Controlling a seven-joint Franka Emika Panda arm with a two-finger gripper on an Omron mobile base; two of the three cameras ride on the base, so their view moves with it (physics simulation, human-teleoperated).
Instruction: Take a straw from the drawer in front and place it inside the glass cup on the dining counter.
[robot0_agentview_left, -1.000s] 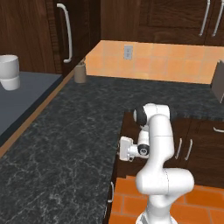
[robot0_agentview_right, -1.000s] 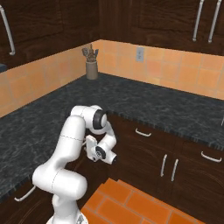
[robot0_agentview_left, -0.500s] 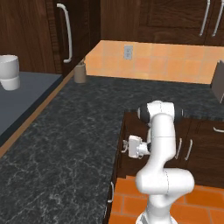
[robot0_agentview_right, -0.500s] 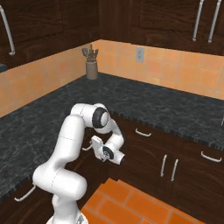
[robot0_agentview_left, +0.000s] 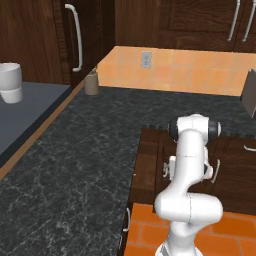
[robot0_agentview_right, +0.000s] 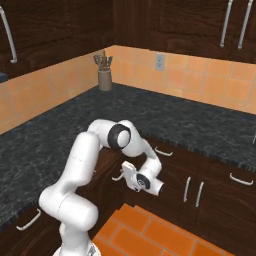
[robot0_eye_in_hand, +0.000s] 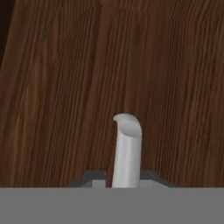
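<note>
Gripping the slim silver handle (robot0_eye_in_hand: 127, 151) at the lower centre of the hand view, the gripper (robot0_eye_in_hand: 124, 178) has its jaws drawn narrow around the bar, whose curved end rises against the dark-brown front of the drawer (robot0_eye_in_hand: 65, 87). In the right base view the gripper (robot0_agentview_right: 128, 179) sits at the middle of the frame, pressed to the drawer (robot0_agentview_right: 112, 170) just under the edge of the black speckled counter (robot0_agentview_right: 190, 125).

The handle looks stiff and smooth, so a narrow pinch across its bar, as here, seems the right hold; it may slip if the pull is not straight out. The drawer itself is probably light and should slide rather than swing. It looks partly open, with some of its inside showing.

The straw, once reached, is likely very light, thin and slick, best pinched near its middle.

At the upper left of the right base view a brown holder (robot0_agentview_right: 104, 80) stands on the counter with dark utensils (robot0_agentview_right: 103, 61) in it.
</note>
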